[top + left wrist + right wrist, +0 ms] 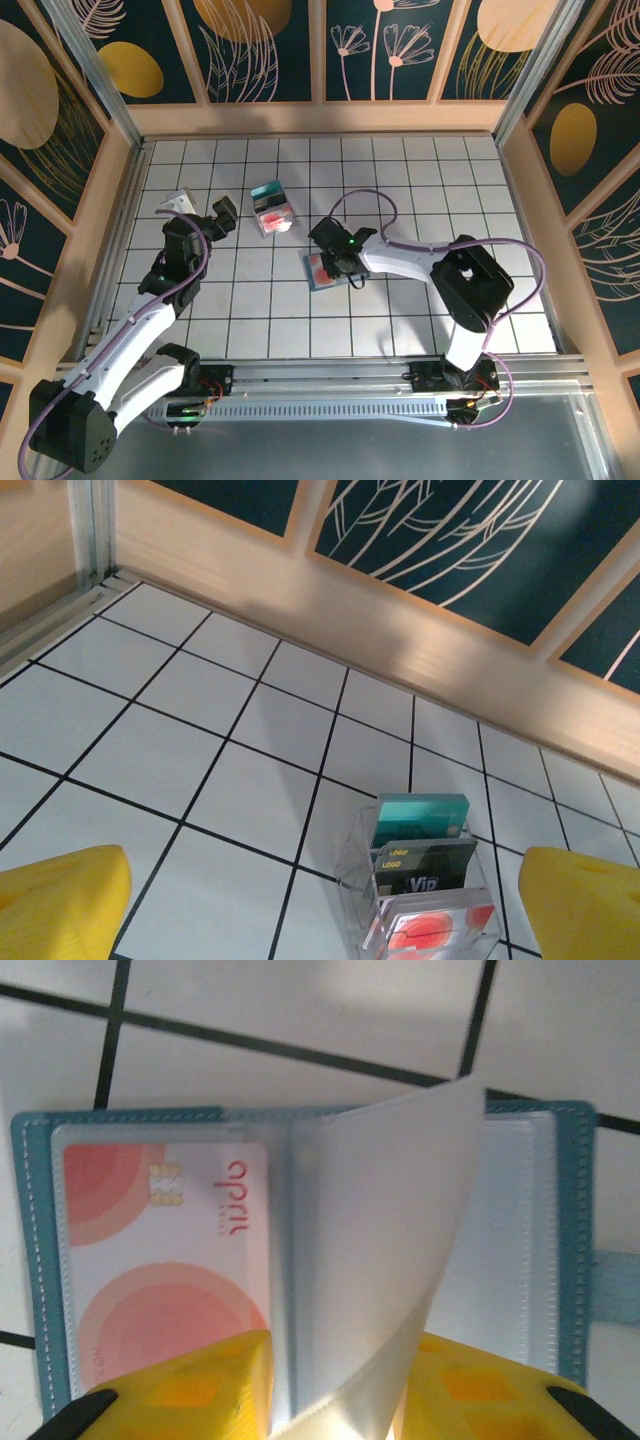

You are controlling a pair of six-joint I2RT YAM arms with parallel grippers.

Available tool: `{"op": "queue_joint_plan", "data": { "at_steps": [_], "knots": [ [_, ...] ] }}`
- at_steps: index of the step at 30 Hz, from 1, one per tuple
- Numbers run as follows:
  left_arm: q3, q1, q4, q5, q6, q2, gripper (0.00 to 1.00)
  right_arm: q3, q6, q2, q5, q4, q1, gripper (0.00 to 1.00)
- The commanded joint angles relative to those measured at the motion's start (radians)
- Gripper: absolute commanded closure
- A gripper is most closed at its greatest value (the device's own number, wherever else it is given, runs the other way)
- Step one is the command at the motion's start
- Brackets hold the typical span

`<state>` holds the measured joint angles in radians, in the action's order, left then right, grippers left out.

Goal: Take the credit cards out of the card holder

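Note:
The card holder [313, 281] lies open on the tiled floor right of centre, teal-edged [33, 1260] with pale clear pockets. A red-pink credit card [165, 1250] sits in its left pocket. My right gripper [337, 266] hangs over it. In the right wrist view that gripper [335, 1385] has its jaws part way open, and a clear pocket leaf [390, 1240] curls up between the yellow fingers [190, 1390]. My left gripper [222, 218] is wide open and empty. Ahead of it [322, 905] stand a teal card [420, 820], a black card [425, 865] and a red-pink card [430, 930].
Those three cards stand in a clear acrylic rack [272, 210], which is ahead of and well below the left fingers. A small white object [178, 203] lies at the far left. Wooden walls [320, 118] border the tiled floor.

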<state>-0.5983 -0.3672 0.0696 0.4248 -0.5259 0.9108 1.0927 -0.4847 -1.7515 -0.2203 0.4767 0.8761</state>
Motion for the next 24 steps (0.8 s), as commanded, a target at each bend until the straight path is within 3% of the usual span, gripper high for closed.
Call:
{"op": "queue_joint_plan", "data": {
  "at_steps": [1,5,12,19,24],
  "knots": [
    [-0.034,-0.052,-0.019,0.025,0.045,0.018,0.01,-0.014,-0.04,0.054,-0.036,0.019,-0.025,0.65],
    [-0.052,-0.179,-0.045,0.131,0.071,0.07,0.01,-0.038,-0.051,0.072,-0.028,0.013,-0.049,0.65],
    [-0.038,-0.332,-0.045,0.219,0.022,0.16,0.01,-0.084,-0.062,0.078,-0.016,-0.003,-0.087,0.68],
    [-0.037,-0.464,-0.031,0.266,-0.015,0.269,0.01,-0.121,-0.081,0.08,-0.004,-0.025,-0.116,0.71],
    [-0.026,-0.499,-0.023,0.22,-0.078,0.351,0.01,-0.131,-0.095,0.075,-0.023,-0.017,-0.116,0.71]
  ]
}}
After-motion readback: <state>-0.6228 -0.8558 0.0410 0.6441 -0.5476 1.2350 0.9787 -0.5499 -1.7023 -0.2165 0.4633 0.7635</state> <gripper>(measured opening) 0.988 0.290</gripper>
